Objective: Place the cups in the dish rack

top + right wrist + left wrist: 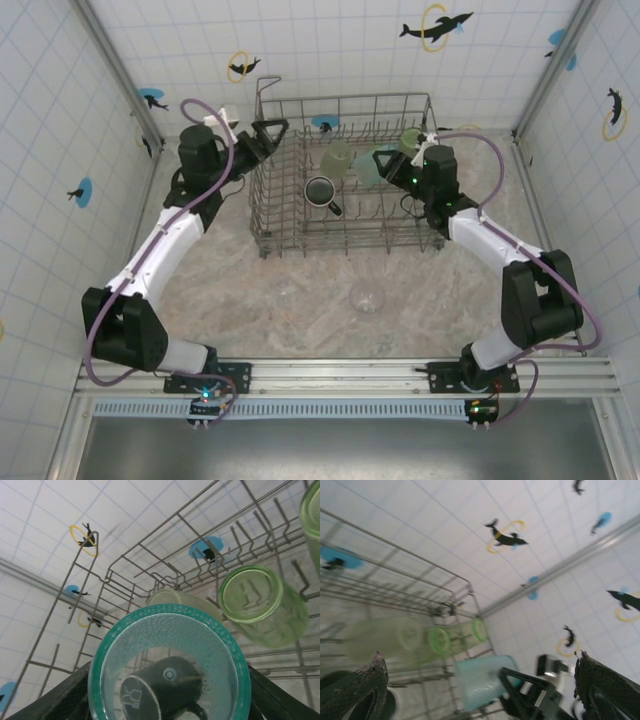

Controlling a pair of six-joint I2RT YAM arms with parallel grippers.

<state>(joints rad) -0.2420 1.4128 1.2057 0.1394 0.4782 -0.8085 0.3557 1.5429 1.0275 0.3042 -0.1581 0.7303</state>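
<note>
The dish rack [268, 215] stands at the back of the table. Inside it lie a dark mug [320, 190], a pale green cup [335, 157] and a green cup [412, 138]. My right gripper [397, 168] is inside the rack, shut on a teal cup [375, 165]. In the right wrist view the teal cup [167, 630] sits between the fingers [55, 700], with the mug [165, 685] seen through it and a green cup [262, 602] beyond. My left gripper [272, 132] hangs open at the rack's left rim, nothing between its fingers [360, 687]. A clear cup [367, 296] stands on the table.
Tiled walls close in the back and both sides. The rack's tall wire sides [95, 595] and upright tines [260, 515] surround the right gripper. From the left wrist view the teal cup [480, 680] and the right gripper [540, 697] lie ahead.
</note>
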